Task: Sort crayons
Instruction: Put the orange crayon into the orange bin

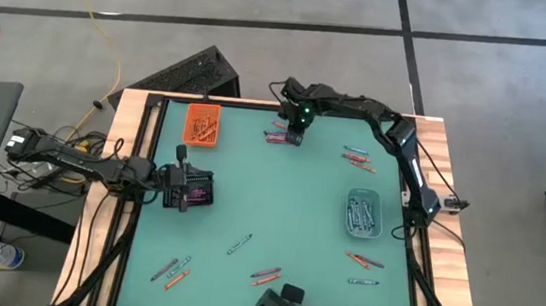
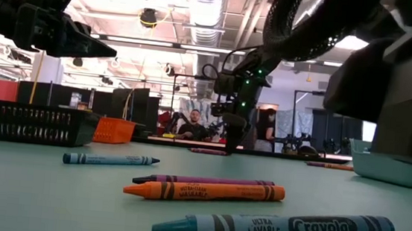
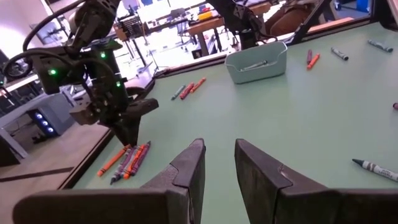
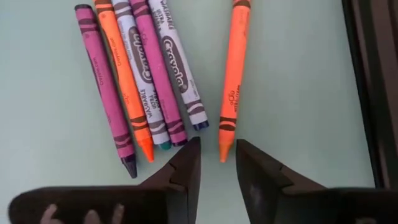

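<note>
- Two grippers over green table (image 1: 279, 194), neither holding anything.
- Left gripper (image 1: 189, 189) above black tray (image 1: 199, 188) at left side, fingers (image 3: 186, 171) narrowly parted, empty.
- Orange tray (image 1: 201, 124) at far left corner.
- Right gripper (image 4: 216, 163) low at far edge, narrow gap, tips just short of lone orange crayon (image 4: 233, 74), beside row of five crayons (image 4: 137, 74).
- Clear tray (image 1: 362, 212) at right, crayons inside; others scattered near front.

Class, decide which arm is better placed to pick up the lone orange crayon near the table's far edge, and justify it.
Right. The right end effector hangs open directly over the orange crayon, its tip between the fingers. The left end effector is over the black tray, well away.
</note>
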Controlling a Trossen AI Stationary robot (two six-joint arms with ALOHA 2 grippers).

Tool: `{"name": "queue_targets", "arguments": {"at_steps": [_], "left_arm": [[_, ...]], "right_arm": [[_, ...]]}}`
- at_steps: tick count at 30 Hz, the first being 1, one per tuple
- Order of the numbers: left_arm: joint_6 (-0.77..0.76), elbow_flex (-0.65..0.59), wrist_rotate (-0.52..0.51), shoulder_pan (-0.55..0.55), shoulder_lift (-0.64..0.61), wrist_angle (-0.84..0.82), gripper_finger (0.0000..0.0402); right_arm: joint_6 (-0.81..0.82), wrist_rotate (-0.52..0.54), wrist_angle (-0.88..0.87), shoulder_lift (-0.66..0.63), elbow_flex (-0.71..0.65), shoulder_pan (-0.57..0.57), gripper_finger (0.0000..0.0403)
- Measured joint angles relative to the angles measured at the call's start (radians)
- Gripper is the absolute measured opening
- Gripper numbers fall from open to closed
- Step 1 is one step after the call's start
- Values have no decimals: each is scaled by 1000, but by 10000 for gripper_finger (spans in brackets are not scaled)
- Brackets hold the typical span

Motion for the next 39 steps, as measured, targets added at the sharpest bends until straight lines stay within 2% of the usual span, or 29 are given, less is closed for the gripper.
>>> {"name": "queue_targets", "arguments": {"at_steps": [4,13,21,29,34,36,39], "left_arm": [[0,0,1,0,0,0,77],[-3,0,1,0,0,-3,77],[-16,0,2,0,0,-24,77],[-198,0,5,0,0,-136,77],[-258,0,4,0,0,-158,77],[-277,0,4,0,0,-150,78],[-316,-13,4,0,0,-129,78]], "right_arm": [[-9,14,3,0,-1,5,92],[-7,14,4,0,-1,4,7],[-4,44,-44,5,28,5,3],[-12,72,-201,10,167,4,1],[-12,69,-347,8,257,20,1],[-13,25,-393,-10,264,34,0],[-49,-138,-382,-67,234,46,0]]}}
